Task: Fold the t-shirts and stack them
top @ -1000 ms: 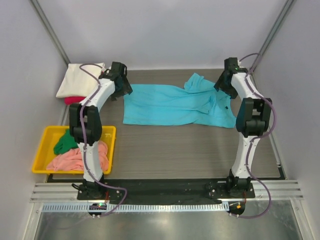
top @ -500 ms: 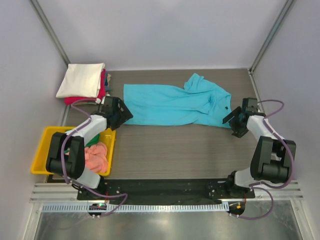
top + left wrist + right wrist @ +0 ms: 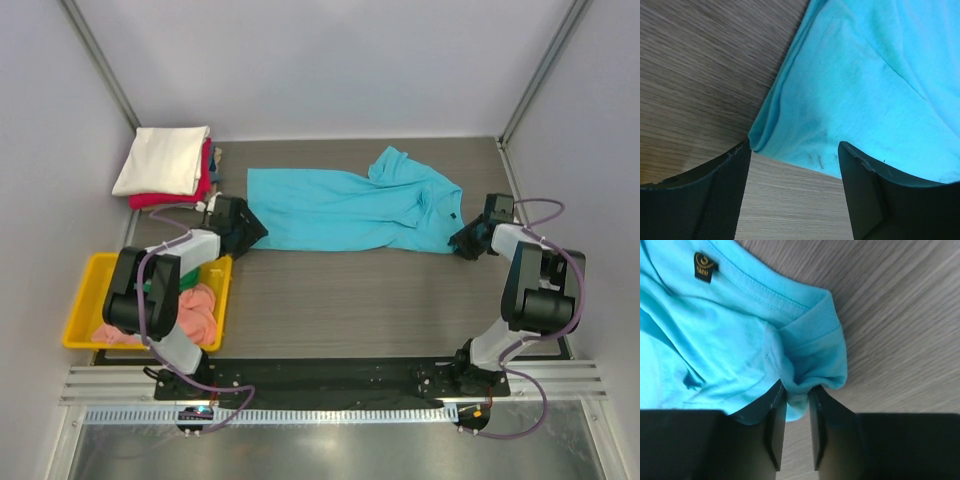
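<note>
The turquoise shirt lay spread lengthwise on the table, hem to the left and collar to the right, so each arm could work one end of it.

Right gripper: clenched on the turquoise shirt. Its two fingers pinched a bunched fold at the shirt's right end, beside the collar and just below the black label. The pinch probably secured that end for pulling or folding.

Left gripper: released, holding nothing. Its fingers stood wide apart on either side of the near-left hem corner of the turquoise shirt. The corner pointed into the gap, and whether it touched either finger could not be told. By this placement, the jaws appeared lined up to close on that corner.

A cream shirt sat folded on a red shirt beyond the left end of the turquoise shirt. The yellow tray, holding a pink shirt, stood nearer than that same end
</note>
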`<state>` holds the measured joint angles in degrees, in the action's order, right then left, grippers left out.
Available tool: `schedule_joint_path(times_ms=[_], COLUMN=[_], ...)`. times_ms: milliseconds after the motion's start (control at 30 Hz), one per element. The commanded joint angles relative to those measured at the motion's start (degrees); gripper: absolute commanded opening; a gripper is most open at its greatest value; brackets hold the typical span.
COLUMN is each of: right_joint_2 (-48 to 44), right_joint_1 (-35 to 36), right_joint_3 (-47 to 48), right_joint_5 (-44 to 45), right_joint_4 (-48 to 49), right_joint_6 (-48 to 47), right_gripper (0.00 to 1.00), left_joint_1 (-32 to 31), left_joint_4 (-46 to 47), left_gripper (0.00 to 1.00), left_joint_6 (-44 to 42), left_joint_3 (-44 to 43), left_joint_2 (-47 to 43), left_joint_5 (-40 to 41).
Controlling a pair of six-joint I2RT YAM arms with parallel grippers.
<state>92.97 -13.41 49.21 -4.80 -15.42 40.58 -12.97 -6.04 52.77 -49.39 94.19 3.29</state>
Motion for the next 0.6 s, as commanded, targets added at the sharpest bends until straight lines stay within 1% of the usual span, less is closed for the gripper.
schedule_joint_path(times_ms=[0, 33, 67, 100, 133, 167, 200, 267, 300, 333, 367, 400, 433, 500, 533, 567], right_joint_2=[3.18, 3.44, 3.88, 4.15, 4.32, 4.41, 4.41, 4.68, 5.55, 5.99, 5.91, 3.21, 1.18, -3.12, -5.75, -6.91], right_joint_1=[-0.30, -0.30, -0.30, -0.30, -0.39, -0.39, -0.39, -0.39, -0.39, -0.56, -0.57, -0.65, -0.65, -0.83, -1.00, -1.35], right_joint_3=[0.45, 0.53, 0.71, 0.97, 1.76, 2.37, 3.25, 8.51, 11.40, 18.74, 22.04, 24.50, 25.92, 24.45, 21.57, 19.63], right_joint_5=[-0.04, 0.05, 0.14, 0.14, 0.14, 0.05, 0.05, -0.47, -1.69, -2.23, -2.58, -0.15, 1.70, 4.52, 6.71, 6.73], right_joint_4=[2.58, 2.59, 2.76, 2.76, 2.76, 2.76, 2.59, 1.63, -0.82, -3.01, -5.30, -8.02, -8.39, -8.92, -9.71, -10.76], right_joint_6=[0.29, 0.20, 0.12, 0.12, 0.03, -0.06, 0.11, -0.06, -0.41, -0.93, -2.07, -2.17, -2.26, -3.04, -3.40, -3.40], right_gripper=[0.28, 0.18, 0.13, 0.06, 0.01, 0.01, 0.01, 0.01, 0.01, 0.01, 0.01, 0.01, 0.01, 0.01, 0.01, 0.01], left_joint_1=[0.40, 0.40, 0.40, 0.49, 0.40, 0.49, 0.67, 1.10, 1.45, 2.42, 2.77, 3.30, 3.22, 3.30, 3.30, 3.22], left_joint_4=[-0.55, -0.29, -0.20, 0.06, 0.24, 0.24, -0.02, -3.08, -4.32, -7.37, -8.27, -9.15, -9.34, -10.04, -10.74, -10.83], left_gripper=[0.66, 0.62, 0.43, 0.30, 0.19, 0.05, 0.01, 0.00, 0.00, 0.00, 0.00, 0.00, 0.00, 0.00, 0.00, 0.00], left_joint_6=[0.58, 0.49, 0.49, 0.05, -0.39, -0.74, -1.35, -1.53, -1.71, -1.36, -1.01, -0.66, -0.57, -0.22, 0.57, 1.19], left_joint_3=[0.43, 0.08, -0.70, -1.06, -1.67, -3.33, -4.48, -9.92, -12.12, -16.31, -17.75, -18.46, -18.29, -16.63, -13.66, -11.54], left_joint_2=[2.83, 3.53, 5.02, 5.73, 6.35, 6.88, 7.58, 7.76, 7.50, 6.97, 6.10, 2.35, 0.40, -3.65, -6.88, -8.31], left_joint_5=[2.60, 2.77, 3.21, 3.56, 4.09, 4.53, 5.05, 4.71, 4.36, 3.83, 4.09, 6.79, 8.04, 9.27, 9.80, 10.07])
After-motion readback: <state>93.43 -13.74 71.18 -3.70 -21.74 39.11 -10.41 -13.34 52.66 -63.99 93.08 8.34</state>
